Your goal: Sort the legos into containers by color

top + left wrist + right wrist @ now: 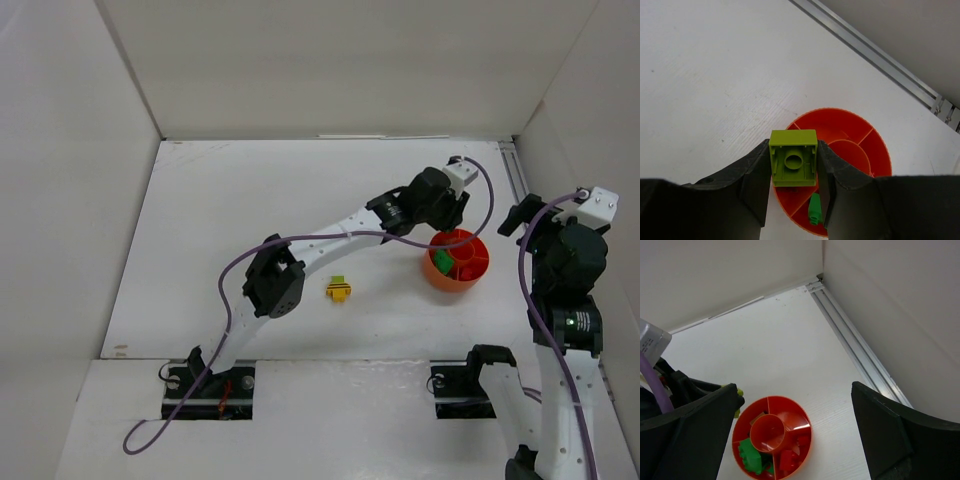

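My left gripper (793, 150) is shut on a lime lego brick (793, 159), its hollow underside facing the camera. It hangs over the far-left rim of the orange-red divided bowl (855, 130). A green lego (814, 209) lies in a compartment below it. In the top view the left gripper (438, 232) sits at the bowl's (470, 283) back edge. My right gripper (795, 432) is open and holds nothing, above and to the right of the bowl (790, 402), which holds green legos (750, 456) and red legos (790, 457). A yellow lego with a lime piece (338, 291) lies on the table.
White walls enclose the table on the left, back and right. A metal rail (860, 350) runs along the foot of the right wall, close to the bowl. The left arm's purple cable (300, 240) arcs over the table middle.
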